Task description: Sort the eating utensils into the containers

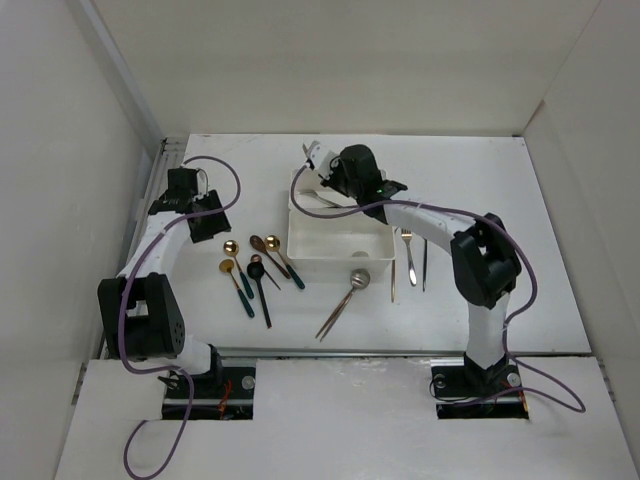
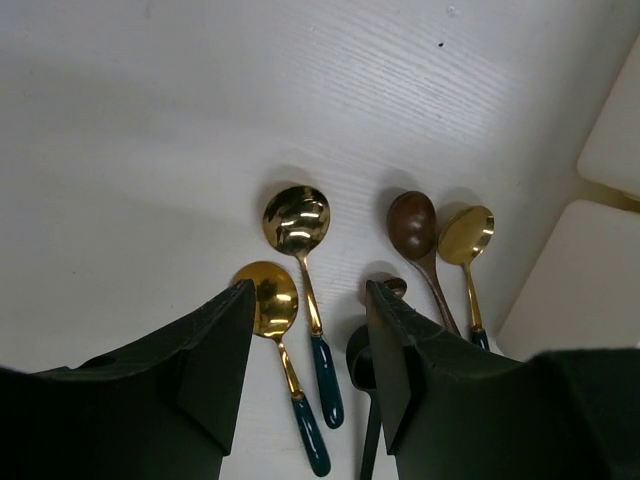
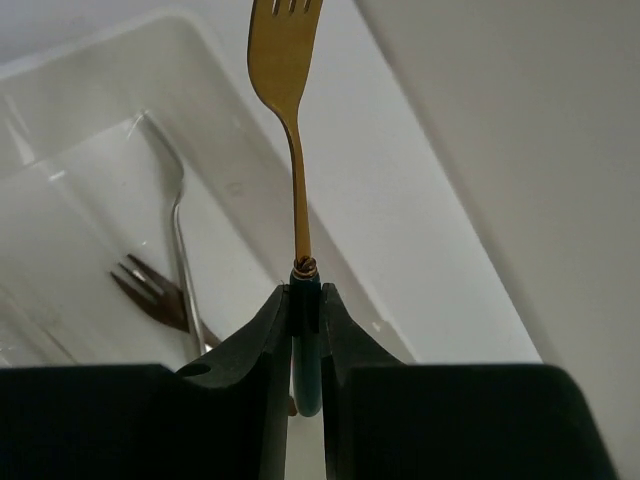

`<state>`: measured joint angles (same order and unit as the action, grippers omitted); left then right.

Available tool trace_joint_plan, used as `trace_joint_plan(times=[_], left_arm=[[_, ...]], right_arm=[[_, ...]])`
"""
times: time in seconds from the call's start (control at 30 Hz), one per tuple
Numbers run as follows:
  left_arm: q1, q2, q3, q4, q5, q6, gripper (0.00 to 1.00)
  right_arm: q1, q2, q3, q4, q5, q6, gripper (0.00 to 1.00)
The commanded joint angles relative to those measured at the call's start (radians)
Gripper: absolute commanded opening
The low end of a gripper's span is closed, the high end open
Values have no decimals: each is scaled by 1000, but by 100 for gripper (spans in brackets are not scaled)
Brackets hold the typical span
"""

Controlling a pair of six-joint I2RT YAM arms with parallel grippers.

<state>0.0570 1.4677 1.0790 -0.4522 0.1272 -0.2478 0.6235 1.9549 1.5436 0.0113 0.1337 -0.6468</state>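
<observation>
Two claws work over a white table [image 1: 480, 170] walled on the left, far and right sides. Bare table runs from the trays out to the far wall and to the right wall, while the left arm sits close to the left wall.

The right claw [image 3: 305, 295] is clenched on the dark green handle of a gold fork [image 3: 285, 60]. The fork's long axis runs straight out from the claw, tines at the far end. From above, this claw reaches toward the far left over the left end of the far tray [image 1: 297, 222], so the fork hangs above that tray's edge and touches nothing. In the right wrist view a silver fork [image 3: 178, 225] and a brown fork [image 3: 150, 290] lie on the tray floor below, roughly lengthwise.

The near tray [image 1: 340, 270] lies just beside the far one; from above I cannot make out anything in it.

The left claw [image 2: 310, 290] is released, jaws spread, hovering over six spoons left of the trays: two gold spoons [image 2: 296, 220] with green handles, a brown spoon [image 2: 412, 225], another gold spoon, a black spoon and a small brown one. Their bowls all point away from the arm bases, with the handles trailing nearer.

A silver spoon [image 1: 359, 278] lies at the near tray's front rim, its handle slanting near-left. Three slim utensils [image 1: 409, 255] lie parallel just right of the trays, running near to far.
</observation>
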Motion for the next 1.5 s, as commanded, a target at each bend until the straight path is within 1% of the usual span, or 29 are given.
trace_joint_plan(times=[0.0, 0.07, 0.1, 0.13, 0.2, 0.23, 0.27, 0.3, 0.4, 0.43, 0.47, 0.5, 0.53, 0.57, 0.6, 0.63, 0.67, 0.7, 0.73, 0.77, 0.8, 0.9, 1.0, 1.07, 1.23, 1.3, 1.37, 1.47], left_arm=[[13, -47, -11, 0, 37, -30, 45], [14, -47, -11, 0, 37, -30, 45], [14, -47, -11, 9, 37, -30, 45], [14, -47, -2, 9, 37, -30, 45], [23, -38, -2, 9, 37, -30, 45], [23, -38, -2, 9, 37, -30, 45], [23, -38, -2, 9, 37, -30, 45], [23, -38, -2, 9, 37, -30, 45], [23, -29, 7, 9, 37, -30, 45], [23, -29, 7, 9, 37, -30, 45], [23, -29, 7, 9, 37, -21, 45], [23, -29, 7, 9, 37, -21, 45], [23, -29, 7, 9, 26, -21, 45], [23, -29, 7, 9, 26, -21, 45], [23, -29, 16, 9, 17, -21, 45], [23, -29, 16, 18, 17, -21, 45], [32, -29, 16, 18, 17, -21, 45], [32, -29, 16, 18, 17, -21, 45], [43, -29, 16, 18, 17, -31, 45], [43, -20, 4, 18, 17, -31, 45], [43, -20, -5, 18, 17, -44, 45], [53, -20, -14, 18, 17, -53, 45], [53, -10, -25, 18, 17, -53, 45], [53, -10, -25, 18, 17, -53, 45], [53, -10, -25, 18, 6, -53, 45], [63, -20, -25, 18, 6, -53, 45], [63, -20, -25, 18, 6, -53, 45], [63, -20, -34, 27, 6, -53, 45]], right_arm=[[11, -24, 4, 58, -31, -76, 0], [12, -24, -23, 58, -31, -76, 0], [12, -24, -23, 58, -31, -76, 3], [21, -24, -46, 58, -31, -76, 18], [21, -33, -57, 58, -17, -76, 36], [21, -48, -66, 58, -17, -76, 55], [21, -57, -80, 58, -8, -76, 62], [21, -79, -80, 58, -8, -65, 66], [21, -132, -100, 58, 70, -30, 69], [12, -154, -100, 58, 95, 57, 69], [1, -180, -109, 58, 151, 128, 69], [-37, -212, -134, 49, 183, 213, 70], [-65, -290, -155, 35, 219, 433, 73], [-99, -330, -180, 0, 205, 541, 73], [-179, -368, -232, -52, 164, 635, 73], [-218, -401, -262, -156, 123, 718, 73], [-250, -442, -289, -213, 88, 845, 71], [-277, -451, -312, -271, 51, 896, 66], [-312, -452, -354, -380, 40, 945, 64], [-326, -452, -375, -422, 21, 1014, 61], [-337, -436, -396, -454, -2, 1036, 59], [-357, -395, -459, -540, -20, 1113, 57], [-369, -375, -502, -563, 6, 1164, 57], [-398, -366, -522, -563, 17, 1173, 56], [-398, -281, -554, -576, 4, 1182, 55], [-407, -281, -545, -576, 4, 1172, 53], [-407, -251, -524, -585, 4, 1146, 49], [-407, -218, -481, -606, -19, 1093, 35]])
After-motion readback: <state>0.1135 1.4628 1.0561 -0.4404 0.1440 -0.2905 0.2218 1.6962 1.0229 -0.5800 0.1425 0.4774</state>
